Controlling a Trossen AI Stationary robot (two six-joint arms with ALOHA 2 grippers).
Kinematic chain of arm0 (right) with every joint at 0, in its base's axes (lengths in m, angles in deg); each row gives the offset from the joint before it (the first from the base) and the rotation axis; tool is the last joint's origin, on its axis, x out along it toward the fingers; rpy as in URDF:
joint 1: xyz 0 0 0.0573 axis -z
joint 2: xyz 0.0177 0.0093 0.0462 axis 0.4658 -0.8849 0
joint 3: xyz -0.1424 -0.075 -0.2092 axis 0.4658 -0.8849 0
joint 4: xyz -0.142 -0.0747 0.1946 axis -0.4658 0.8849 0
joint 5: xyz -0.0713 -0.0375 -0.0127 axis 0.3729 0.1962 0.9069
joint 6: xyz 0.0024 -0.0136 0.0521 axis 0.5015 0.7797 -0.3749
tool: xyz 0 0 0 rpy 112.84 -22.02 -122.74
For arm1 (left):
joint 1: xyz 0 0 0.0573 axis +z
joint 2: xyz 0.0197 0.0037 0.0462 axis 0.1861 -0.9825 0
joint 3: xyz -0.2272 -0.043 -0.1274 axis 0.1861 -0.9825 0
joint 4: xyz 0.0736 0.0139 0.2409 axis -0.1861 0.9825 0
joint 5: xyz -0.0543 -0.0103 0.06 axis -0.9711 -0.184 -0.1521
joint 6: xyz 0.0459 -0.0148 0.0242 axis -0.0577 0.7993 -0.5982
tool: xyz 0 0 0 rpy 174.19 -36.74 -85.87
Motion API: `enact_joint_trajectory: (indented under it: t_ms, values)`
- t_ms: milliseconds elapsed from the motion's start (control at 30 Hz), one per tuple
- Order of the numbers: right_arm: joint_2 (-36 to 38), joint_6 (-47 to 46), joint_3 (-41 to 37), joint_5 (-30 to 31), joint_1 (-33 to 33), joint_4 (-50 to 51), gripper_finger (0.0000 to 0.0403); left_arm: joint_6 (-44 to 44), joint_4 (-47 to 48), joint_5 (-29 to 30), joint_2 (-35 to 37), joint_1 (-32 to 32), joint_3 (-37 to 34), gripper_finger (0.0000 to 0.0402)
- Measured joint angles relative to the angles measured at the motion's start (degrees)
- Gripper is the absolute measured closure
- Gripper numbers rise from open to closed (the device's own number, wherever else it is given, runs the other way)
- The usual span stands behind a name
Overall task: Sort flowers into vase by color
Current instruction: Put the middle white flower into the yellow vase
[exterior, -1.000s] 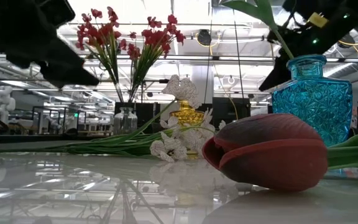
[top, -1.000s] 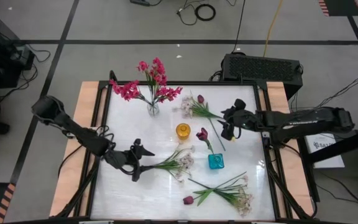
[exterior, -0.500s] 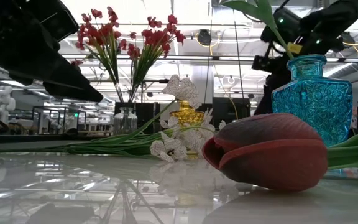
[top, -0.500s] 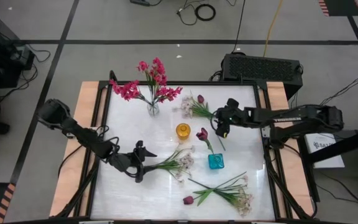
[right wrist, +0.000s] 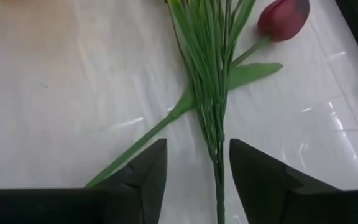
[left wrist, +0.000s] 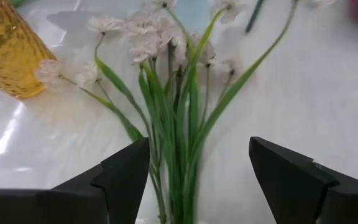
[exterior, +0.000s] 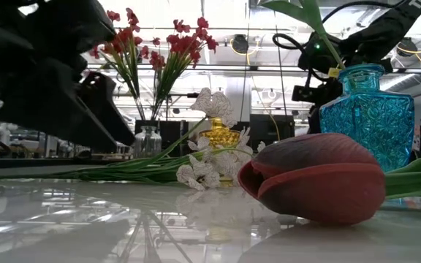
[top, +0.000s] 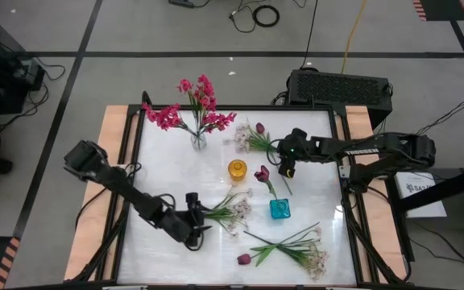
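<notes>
A white-blossomed sprig [top: 230,211] lies flat on the table at mid-front. My left gripper [left wrist: 199,144] is open low over its stem end, one finger on either side of the green stems [left wrist: 178,168]. Farther back, a bunch of white blossoms and a maroon tulip bud [right wrist: 283,17] lies flat. My right gripper [right wrist: 197,144] is open over that bunch's stems [right wrist: 217,155], which run between its fingers. I cannot tell that either gripper touches the stems. Magenta flowers stand in a clear vase [top: 198,142]. One maroon tulip [top: 262,173] stands in the blue vase [top: 279,209].
A yellow vase [top: 238,170] stands at the table's middle, between the two grippers. Another bunch of white sprigs with a tulip bud [top: 243,259] lies near the front edge. A dark frame [top: 139,129] borders the white tabletop.
My left gripper has sunk and gone toward the table's right, along the white sprig's stem end. My right gripper has gone toward the table's left and come down over the far bunch's stems. The flowers have stayed where they were.
</notes>
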Motion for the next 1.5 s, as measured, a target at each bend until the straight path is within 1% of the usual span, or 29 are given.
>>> enact_joint_trajectory:
  t_ms: [100, 200, 333, 433, 533, 600, 667, 800, 1033, 1133, 1200, 1300, 1400, 1500]
  values:
    - [-0.2, 0.0, 0.0, 0.0, 0.0, 0.1, 0.0251, 0.0, 1.3, 0.5, -1.7, 0.0, 2.1, 0.0121]
    - [-0.2, 0.0, 0.0, 0.0, 0.0, 0.1, 0.0261, 1.6, 2.6, 0.6, -2.2, 0.2, 2.4, 0.0121]
    - [-0.2, 0.0, 0.0, 0.0, 0.0, 0.3, 0.0267, 7.6, 10.4, 0.5, -2.2, 1.8, 2.4, 0.0121]
    - [0.2, -0.1, 0.0, 0.0, 0.0, 0.3, 0.0268, 10.5, 12.9, -1.6, -2.2, 2.5, 2.4, 0.0121]
    - [1.3, -0.2, 0.0, 0.0, 0.0, 0.5, 0.0268, 10.6, 12.5, -4.0, -2.1, 2.9, 2.0, 0.0126]
    - [2.5, -0.7, 0.0, 0.0, 0.0, 1.1, 0.0268, 10.6, 12.5, -4.1, -2.1, 2.9, 2.0, 0.014]
    - [3.9, -1.2, 0.0, -0.1, 0.0, 1.0, 0.0268, 10.6, 12.4, -4.9, -2.1, 3.2, 2.0, 0.0164]
    - [7.3, -1.9, 0.0, -1.5, -0.1, 1.3, 0.0268, 10.4, 12.4, -6.8, -2.1, 3.8, 2.0, 0.023]
    - [14.4, -3.2, 0.0, -2.7, -0.9, 1.4, 0.0268, 9.9, 12.7, -7.6, -2.1, 4.6, 2.0, 0.0347]
    - [17.6, -3.3, 0.0, -2.8, -1.4, 1.2, 0.0268, 8.6, 13.3, -7.3, -2.1, 4.6, 2.2, 0.0384]
    - [19.8, -3.5, 0.0, -2.8, -1.8, 1.2, 0.0268, 8.6, 14.5, -7.8, -1.5, 4.7, 2.5, 0.0389]
    - [23.1, -4.5, 0.0, -2.8, -2.3, 0.5, 0.0268, 9.0, 19.0, -9.2, 0.7, 4.7, 3.1, 0.0382]
    - [26.3, -5.0, 0.0, -2.8, -3.0, -0.2, 0.0268, 10.0, 23.7, -12.2, 4.6, 4.2, 4.2, 0.038]
    - [29.4, -5.3, 0.0, -2.7, -3.8, -1.1, 0.0268, 11.7, 30.4, -12.7, 9.5, 3.1, 5.8, 0.038]
